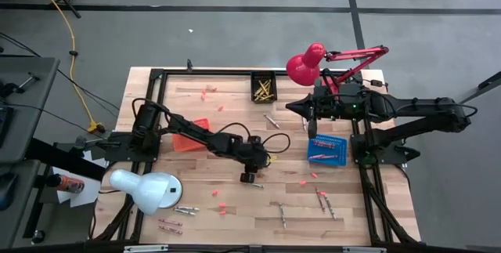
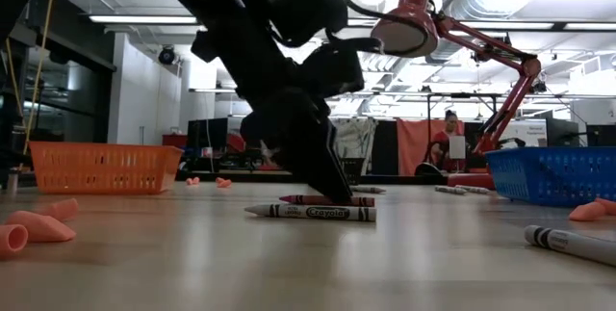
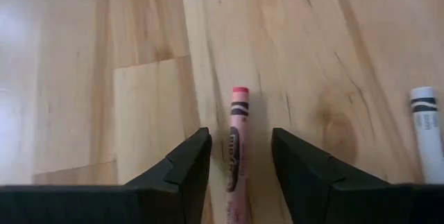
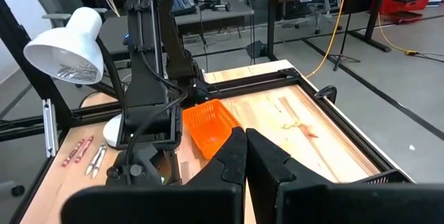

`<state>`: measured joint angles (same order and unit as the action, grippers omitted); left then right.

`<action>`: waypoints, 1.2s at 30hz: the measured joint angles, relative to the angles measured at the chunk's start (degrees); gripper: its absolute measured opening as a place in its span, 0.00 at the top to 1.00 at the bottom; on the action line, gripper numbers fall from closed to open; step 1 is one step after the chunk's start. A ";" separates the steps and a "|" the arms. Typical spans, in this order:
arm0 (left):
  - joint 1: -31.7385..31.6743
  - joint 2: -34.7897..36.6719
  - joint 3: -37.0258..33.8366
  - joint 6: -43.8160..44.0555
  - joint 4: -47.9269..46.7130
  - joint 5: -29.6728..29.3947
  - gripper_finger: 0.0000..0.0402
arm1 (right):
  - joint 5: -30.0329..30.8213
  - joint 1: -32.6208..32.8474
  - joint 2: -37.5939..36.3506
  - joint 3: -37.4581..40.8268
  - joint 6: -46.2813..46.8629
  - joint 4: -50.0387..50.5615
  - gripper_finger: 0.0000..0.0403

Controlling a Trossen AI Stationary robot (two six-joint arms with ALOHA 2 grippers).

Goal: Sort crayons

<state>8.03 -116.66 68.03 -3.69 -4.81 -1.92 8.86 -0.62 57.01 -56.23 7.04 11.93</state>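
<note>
One crayon: red crayon (image 3: 237, 141) lies between the left jaws (image 3: 241, 156).
Jaws: partly open, holding nothing.
Next: probably close, lift.

The scene was evenly and brightly lit. In the low view, ceiling strip lights (image 2: 144, 19) glowed overhead, and the dark arm stood in near silhouette against them. The near counter (image 2: 192, 272) was soft and out of focus, as were the pink bits at nine o'clock, while the white crayon (image 2: 310, 213) in the middle read sharp. In the left wrist view a pale glare washed the wood at nine o'clock, and the end effector (image 3: 239, 165) fingers were sharp. In the high view the white lamp (image 1: 149, 190) shone brightly at seven o'clock; shadows under the arms were faint.
</note>
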 joint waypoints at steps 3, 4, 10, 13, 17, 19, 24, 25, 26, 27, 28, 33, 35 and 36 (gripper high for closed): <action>-0.03 -0.55 0.13 0.03 -0.41 -0.12 0.65 | 0.00 0.02 0.00 0.00 -0.02 0.20 1.00; -0.12 -0.76 0.22 0.03 -0.61 -0.05 0.66 | 0.00 0.01 0.00 0.00 0.01 0.38 1.00; -0.11 -1.46 0.24 1.20 -2.98 -0.04 0.85 | 0.00 0.00 0.01 0.00 0.01 0.44 1.00; -0.28 -1.46 0.24 3.51 -3.69 0.01 0.97 | 0.00 0.00 0.01 0.00 0.01 0.67 1.00; -0.86 -1.20 0.20 6.00 -3.95 0.39 0.98 | 0.00 -0.01 0.02 0.00 0.00 0.90 1.00; -1.16 -1.20 0.11 6.58 -3.84 0.68 0.99 | 0.00 -0.01 0.02 0.00 0.01 0.93 1.00; -1.98 0.34 -0.10 6.63 -4.24 1.85 0.99 | 0.00 0.02 0.02 0.00 -0.01 1.19 1.00; -2.23 1.52 -0.34 6.60 -5.48 1.58 1.00 | 0.00 0.02 0.04 0.00 0.01 1.21 1.00; -2.59 2.59 -0.49 6.58 -6.97 1.28 1.00 | -0.02 0.02 0.04 0.00 0.01 1.28 1.00; -2.97 3.86 -0.65 6.57 -7.54 0.48 1.00 | -0.02 0.02 0.04 0.00 -0.01 1.33 1.00; -3.36 5.42 -0.66 6.51 -8.12 -0.12 1.00 | -0.02 0.02 0.04 0.00 -0.02 1.65 1.00; -5.52 17.57 -2.70 5.53 -7.36 -5.42 1.00 | -0.04 0.02 0.04 0.00 -0.02 2.40 1.00; -6.55 22.50 -4.76 5.57 -6.69 -7.38 1.00 | -0.08 0.02 0.04 0.00 -0.02 2.46 1.00; -7.10 25.56 -6.05 5.88 -6.40 -8.46 1.00 | -0.24 0.02 0.04 0.00 0.00 2.50 1.00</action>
<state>0.93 -91.10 61.98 2.19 -11.21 -10.38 8.63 -0.60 57.06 -56.23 7.04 14.43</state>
